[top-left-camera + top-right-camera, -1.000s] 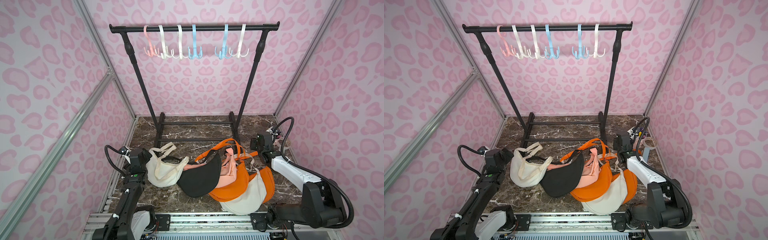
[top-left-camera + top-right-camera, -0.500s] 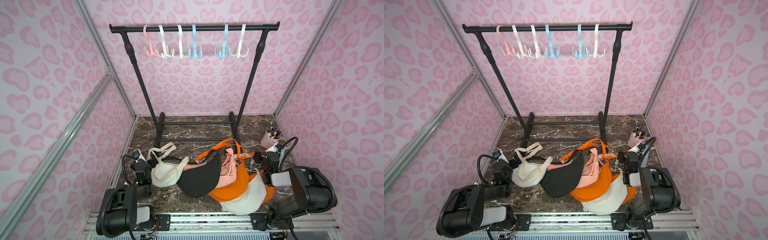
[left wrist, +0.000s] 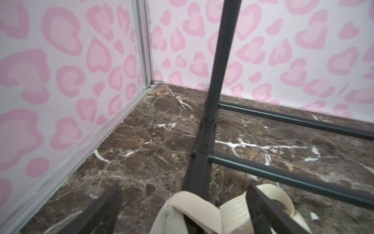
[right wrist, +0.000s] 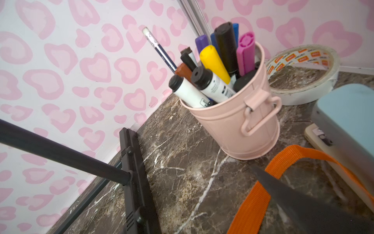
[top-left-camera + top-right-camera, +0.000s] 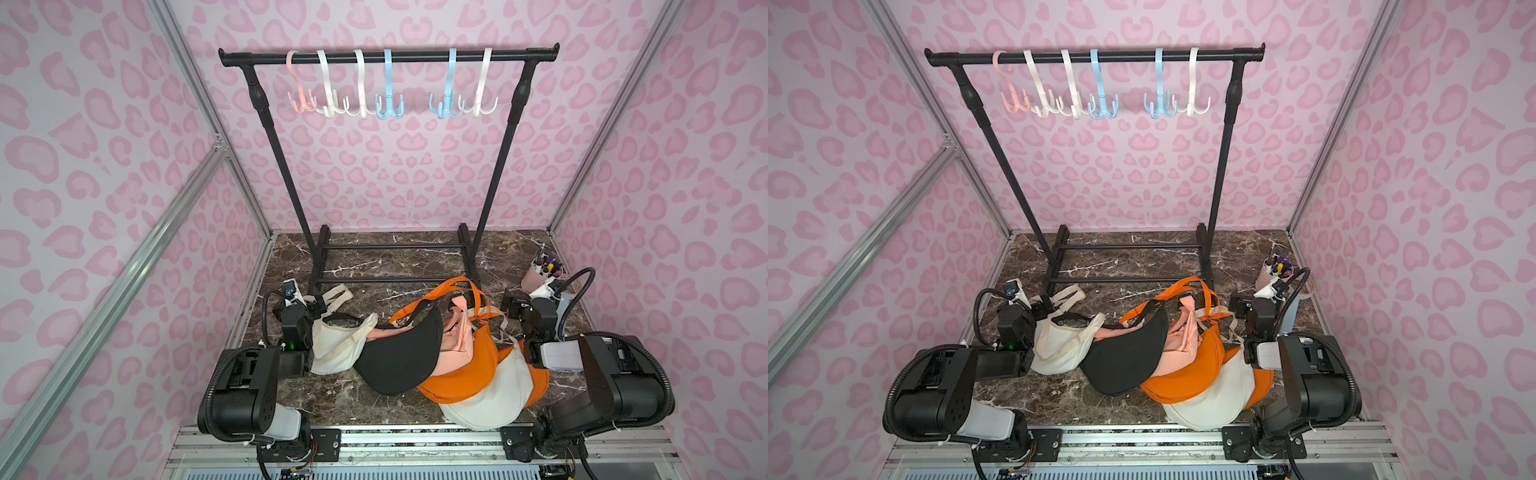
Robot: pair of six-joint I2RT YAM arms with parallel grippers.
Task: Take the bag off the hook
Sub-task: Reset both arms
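Several hooks [image 5: 386, 104] [image 5: 1100, 104] hang bare on the black rack's bar. The bags lie in a heap on the marble floor: cream bag [image 5: 332, 345], black bag [image 5: 399, 357], pink bag [image 5: 457, 345], orange bag [image 5: 461, 374] and a white bag [image 5: 494, 395]. My left gripper [image 5: 307, 309] [image 3: 182, 190] is open low beside the cream bag, whose strap [image 3: 194, 204] lies loose between the fingers. My right gripper [image 5: 513, 305] is open by the orange bag's strap [image 4: 253, 202]. Only one of its fingers [image 4: 293, 202] shows in the wrist view, and it holds nothing.
The rack [image 5: 386, 57] stands at the back, its feet and crossbars [image 3: 283, 172] close ahead of both grippers. A pink cup of pens [image 4: 232, 121], a tape roll [image 4: 303, 81] and a light blue box [image 4: 348, 113] sit in the right back corner. Pink walls close in on three sides.
Both arms have shifted at the elbows, while their grippers stayed near the bags. The bags and hooks have not moved.
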